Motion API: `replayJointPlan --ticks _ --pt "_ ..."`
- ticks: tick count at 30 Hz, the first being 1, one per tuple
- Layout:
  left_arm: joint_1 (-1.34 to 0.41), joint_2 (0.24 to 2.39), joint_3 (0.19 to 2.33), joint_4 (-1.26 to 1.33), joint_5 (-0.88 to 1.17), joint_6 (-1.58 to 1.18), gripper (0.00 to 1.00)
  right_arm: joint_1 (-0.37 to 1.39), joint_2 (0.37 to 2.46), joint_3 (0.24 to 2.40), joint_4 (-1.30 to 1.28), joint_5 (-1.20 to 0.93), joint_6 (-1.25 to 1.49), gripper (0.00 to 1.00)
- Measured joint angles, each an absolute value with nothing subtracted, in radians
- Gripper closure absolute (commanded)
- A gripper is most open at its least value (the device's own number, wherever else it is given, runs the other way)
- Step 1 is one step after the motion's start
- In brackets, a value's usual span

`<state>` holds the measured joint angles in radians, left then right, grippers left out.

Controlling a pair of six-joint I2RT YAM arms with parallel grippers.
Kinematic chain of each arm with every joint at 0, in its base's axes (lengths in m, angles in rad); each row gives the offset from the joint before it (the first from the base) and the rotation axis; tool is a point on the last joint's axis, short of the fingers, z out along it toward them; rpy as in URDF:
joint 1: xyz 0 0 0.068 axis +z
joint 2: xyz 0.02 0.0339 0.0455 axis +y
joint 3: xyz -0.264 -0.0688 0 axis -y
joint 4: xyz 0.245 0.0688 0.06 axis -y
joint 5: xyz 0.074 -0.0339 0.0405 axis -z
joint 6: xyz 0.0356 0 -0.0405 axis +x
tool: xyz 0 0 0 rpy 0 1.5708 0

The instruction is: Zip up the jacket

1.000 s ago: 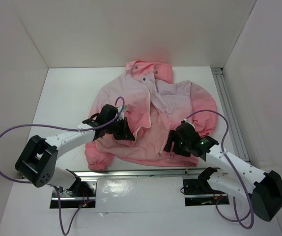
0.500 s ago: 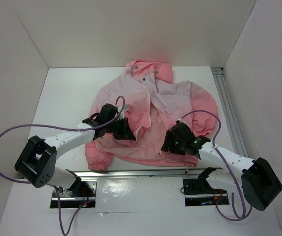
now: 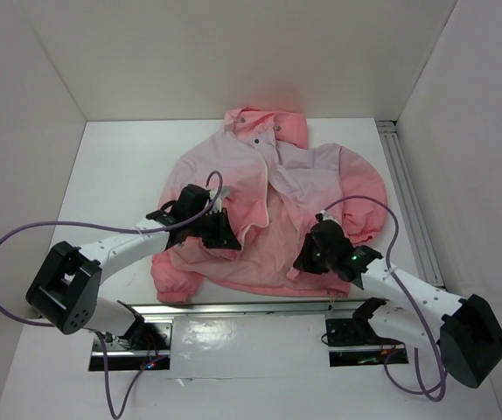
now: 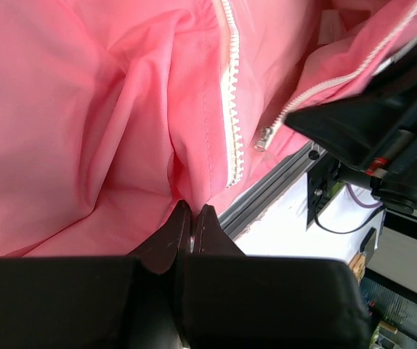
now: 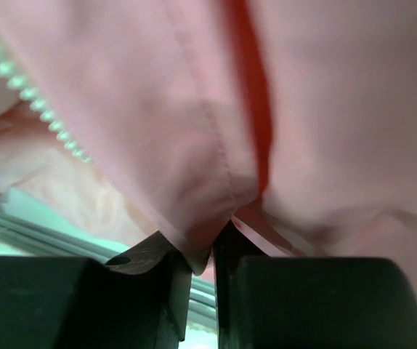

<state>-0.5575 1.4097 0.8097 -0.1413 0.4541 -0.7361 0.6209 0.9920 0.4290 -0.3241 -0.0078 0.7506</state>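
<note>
The left gripper (image 4: 192, 220) and right gripper (image 5: 212, 241) each pinch the jacket (image 3: 260, 179) near its bottom edge. It is pink and wrinkly, zipper (image 4: 230, 94) undone.

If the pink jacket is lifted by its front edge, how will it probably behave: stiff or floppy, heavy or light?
Probably floppy: the jacket lies in soft folds and creases. It seems thin and likely light, since the right fingers pinch a fold of it in a narrow gap. The zipper teeth look slightly stiffer, yet they bend too.
</note>
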Motion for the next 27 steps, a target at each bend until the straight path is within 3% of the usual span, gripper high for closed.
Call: replayJointPlan --ticks 9,27 --pt "-0.558 1.409 0.812 -0.138 0.485 -0.732 1.0 0.621 0.885 0.557 -0.404 -0.043 0.657 1.0" --pt "-0.59 1.372 0.826 0.039 0.664 -0.745 1.0 0.619 0.902 0.548 -0.133 -0.457 0.305 1.0"
